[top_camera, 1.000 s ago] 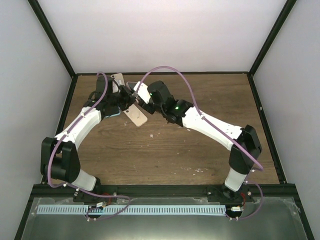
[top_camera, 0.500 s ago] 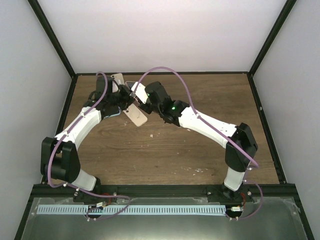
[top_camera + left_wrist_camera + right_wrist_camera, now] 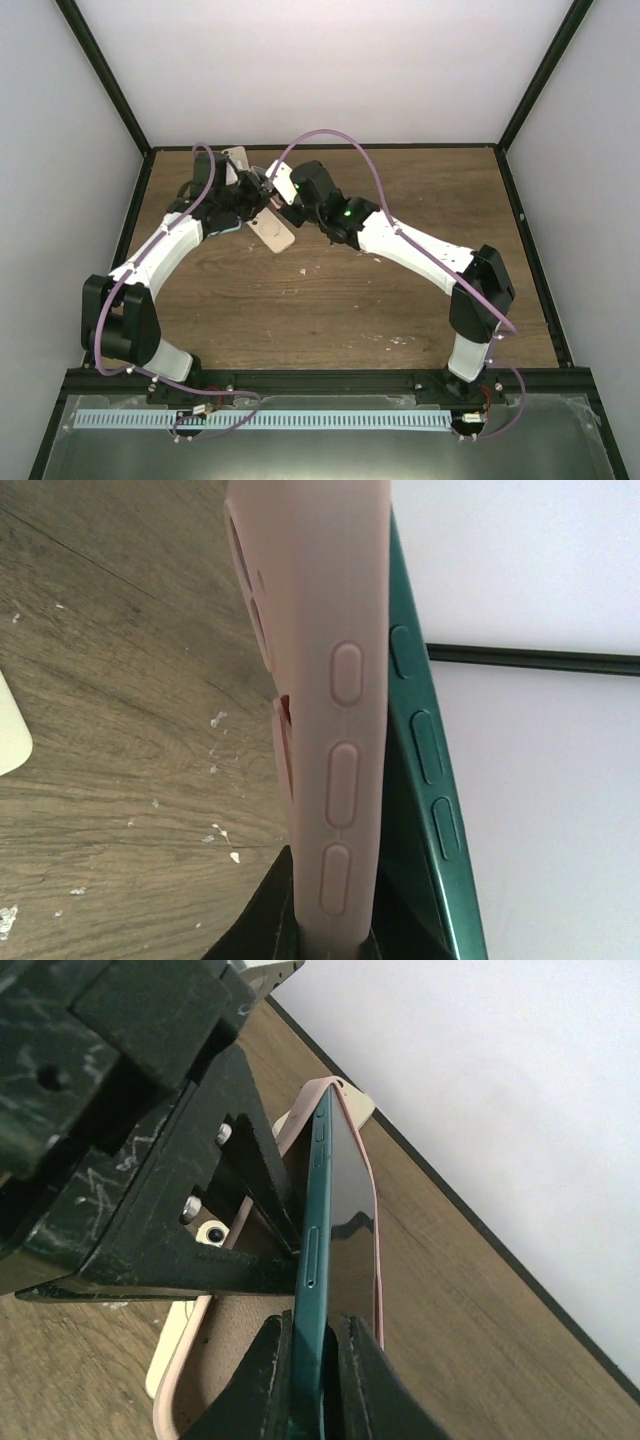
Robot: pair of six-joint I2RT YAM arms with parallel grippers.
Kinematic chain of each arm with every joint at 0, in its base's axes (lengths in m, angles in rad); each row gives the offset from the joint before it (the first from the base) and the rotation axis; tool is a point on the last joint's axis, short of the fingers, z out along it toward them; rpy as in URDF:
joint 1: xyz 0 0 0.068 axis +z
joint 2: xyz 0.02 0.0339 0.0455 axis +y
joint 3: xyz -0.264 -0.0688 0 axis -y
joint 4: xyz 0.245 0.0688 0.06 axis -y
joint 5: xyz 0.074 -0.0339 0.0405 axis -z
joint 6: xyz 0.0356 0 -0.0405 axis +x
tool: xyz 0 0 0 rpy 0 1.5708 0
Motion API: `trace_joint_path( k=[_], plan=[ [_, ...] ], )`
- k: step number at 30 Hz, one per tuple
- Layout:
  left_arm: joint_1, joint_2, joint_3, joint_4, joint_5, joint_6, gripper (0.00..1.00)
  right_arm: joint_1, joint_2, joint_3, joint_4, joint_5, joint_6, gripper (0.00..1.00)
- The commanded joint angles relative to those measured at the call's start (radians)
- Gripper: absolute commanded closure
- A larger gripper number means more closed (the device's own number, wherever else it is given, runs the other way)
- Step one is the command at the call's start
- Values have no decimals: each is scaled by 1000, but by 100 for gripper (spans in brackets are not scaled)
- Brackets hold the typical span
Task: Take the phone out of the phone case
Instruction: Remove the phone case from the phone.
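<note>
Left gripper: pinched shut on the near end of the pale pink, matte silicone phone case, holding it on edge above the table.
Pink case: soft, with rounded corners and three moulded oval button bumps along its side. Its long axis runs straight away from the left fingers.
Dark green slim phone: hard-shelled, with a glossy black screen and small side buttons. It sits just to the right of the case. One long edge is lifted clear of the rim, and the far end looks seated in the pink lip.
Right gripper: clamped closed across the phone's thickness at its near end. I cannot tell whether the pink rim is caught as well.
Key relation: the two long axes are roughly parallel, with the case on the left fingers' side and the phone on the right. The right arm has the phone, so freeing it likely means drawing it rightward and back out of the far lip.
Brown grained wooden table: flecked with white, with a flat cream object lying on it below the grippers.
</note>
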Motion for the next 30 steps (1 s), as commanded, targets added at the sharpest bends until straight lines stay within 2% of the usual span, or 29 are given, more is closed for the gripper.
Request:
trace_joint_path(
  k=[1,7,15,21,30],
  plan=[
    [9,-2,44,3,-58,45,100,-43,-67,90,30,36,182,99],
    [26,3,29,-4,-84,50,100,-76,-98,101,35,31,273,99],
    [28,0,17,51,-49,62,100,-120,-115,99,26,-18,351,99],
    [30,2,17,49,-65,101,100,-155,-136,95,38,-96,362,99],
    [49,14,19,-10,-151,136,100,-180,-153,110,30,-92,374,99]
  ],
)
